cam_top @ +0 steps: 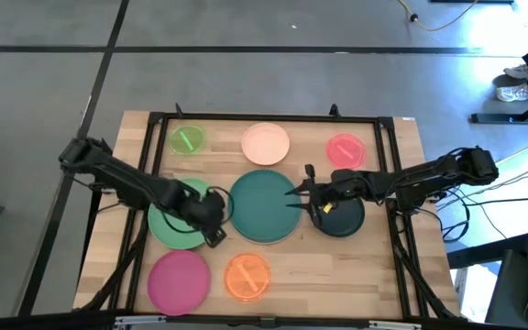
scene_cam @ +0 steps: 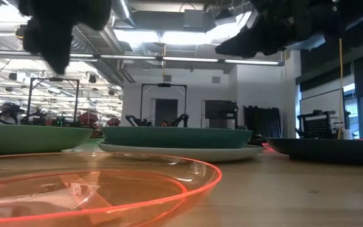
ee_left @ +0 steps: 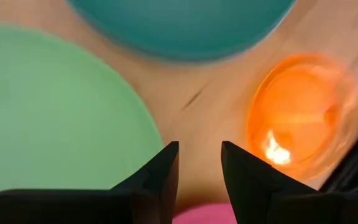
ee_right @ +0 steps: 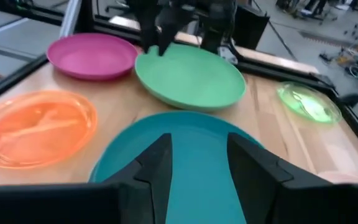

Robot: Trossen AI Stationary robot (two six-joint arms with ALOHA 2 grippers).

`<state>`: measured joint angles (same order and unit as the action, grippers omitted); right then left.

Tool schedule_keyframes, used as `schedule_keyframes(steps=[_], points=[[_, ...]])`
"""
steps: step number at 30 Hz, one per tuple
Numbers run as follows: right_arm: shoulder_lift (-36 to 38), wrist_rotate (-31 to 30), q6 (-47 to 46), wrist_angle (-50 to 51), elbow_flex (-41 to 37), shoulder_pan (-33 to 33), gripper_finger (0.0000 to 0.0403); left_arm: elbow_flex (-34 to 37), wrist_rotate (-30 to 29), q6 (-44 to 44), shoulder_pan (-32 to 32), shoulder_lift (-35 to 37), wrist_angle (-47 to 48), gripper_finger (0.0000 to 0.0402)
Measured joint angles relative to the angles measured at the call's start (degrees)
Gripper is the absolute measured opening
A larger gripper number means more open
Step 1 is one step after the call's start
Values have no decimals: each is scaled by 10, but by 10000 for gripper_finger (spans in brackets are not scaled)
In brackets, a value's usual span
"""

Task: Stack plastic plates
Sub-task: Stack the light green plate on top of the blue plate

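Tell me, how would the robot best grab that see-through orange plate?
Probably by its raised rim. The orange plate lies flat on the table, so only the upturned edge gives fingers something to pinch. Its side toward the green plate looks free, and the left tool hangs open near there, so it could come from that side.
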<state>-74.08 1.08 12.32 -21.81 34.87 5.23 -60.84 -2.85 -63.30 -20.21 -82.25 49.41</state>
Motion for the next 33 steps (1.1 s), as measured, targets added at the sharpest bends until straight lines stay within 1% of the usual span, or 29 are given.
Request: schedule_keyframes(steps=[3, 5, 9, 13, 18, 20, 25, 31, 33], points=[[0, -20, 0, 3, 0, 0, 144, 0, 26, -10, 0, -40, 1, 114], [0, -34, 0, 2, 0, 0, 144, 0, 28, -16, 0, -59, 0, 114], [0, -51, 2, -5, 0, 0, 144, 0, 17, -40, 3, -87, 1, 114], [0, -52, 2, -7, 0, 0, 144, -1, 7, -49, 4, -105, 3, 114], [0, -52, 1, -7, 0, 0, 144, -1, -24, -56, 4, -126, 12, 114], [0, -50, 1, -7, 0, 0, 144, -1, -26, -56, 6, -134, 12, 114], [0, -41, 0, -5, 0, 0, 144, -1, -25, -49, 7, -153, 11, 114], [0, -41, -17, -4, 0, 0, 144, -1, -38, 0, 8, -170, 11, 113], [0, -41, -17, -6, 0, 0, 144, -1, -38, 8, 8, -176, 12, 107]])
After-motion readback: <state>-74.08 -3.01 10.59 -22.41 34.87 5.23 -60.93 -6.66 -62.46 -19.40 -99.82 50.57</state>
